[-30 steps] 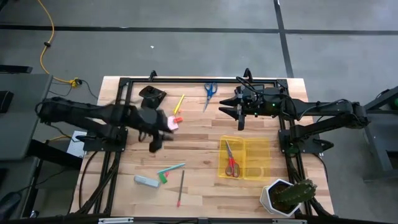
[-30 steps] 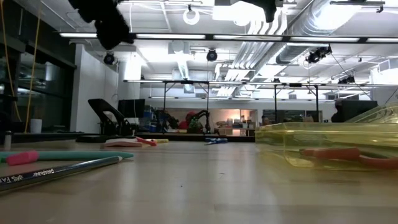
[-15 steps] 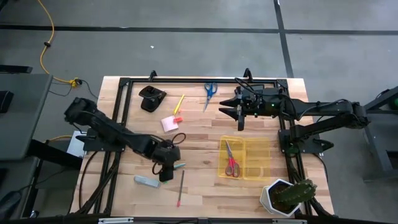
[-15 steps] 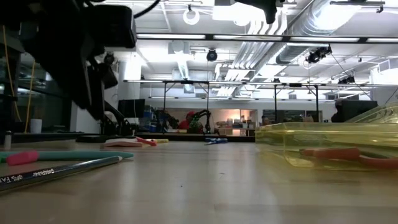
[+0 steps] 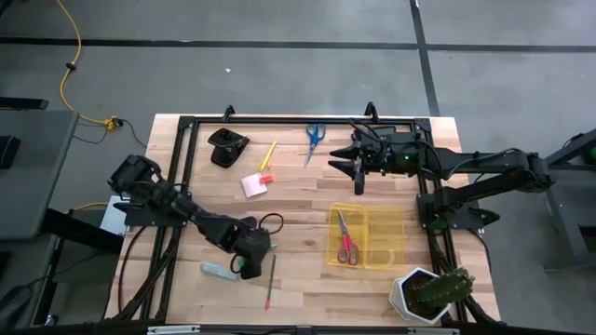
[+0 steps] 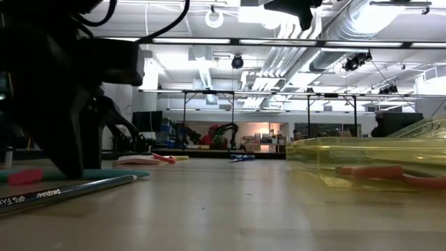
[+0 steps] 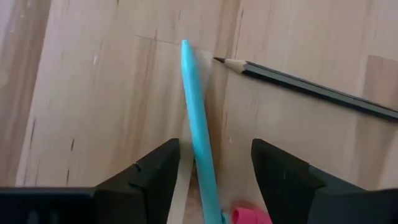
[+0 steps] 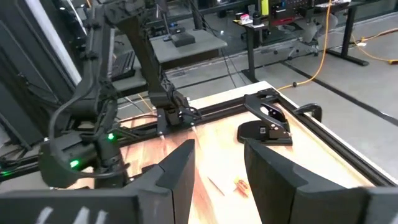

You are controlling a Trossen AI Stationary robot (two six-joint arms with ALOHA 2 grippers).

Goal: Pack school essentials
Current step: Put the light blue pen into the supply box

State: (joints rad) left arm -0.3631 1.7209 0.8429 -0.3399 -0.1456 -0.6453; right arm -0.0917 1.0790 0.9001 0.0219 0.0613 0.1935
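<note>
The teal pen lies flat on the wooden table, with a pink cap end. My left gripper is open and down over it, one finger on each side, without touching it. In the high view that gripper is at the table's near left. In the low view it stands over the pen. A thin pencil lies just on the near side of the pen. My right gripper waits open above the far right of the table.
The yellow tray at the near right holds red-handled scissors. The potted cactus is at the near right corner. The pink sticky pad, yellow marker, blue scissors and a black desk tool lie farther off. A bluish oblong lies beside the left gripper.
My left gripper has swung from beside the pink sticky pad toward the table's near edge and has come down until its open fingers stand on either side of the teal pen. The pen and pencil have stayed where they were.
</note>
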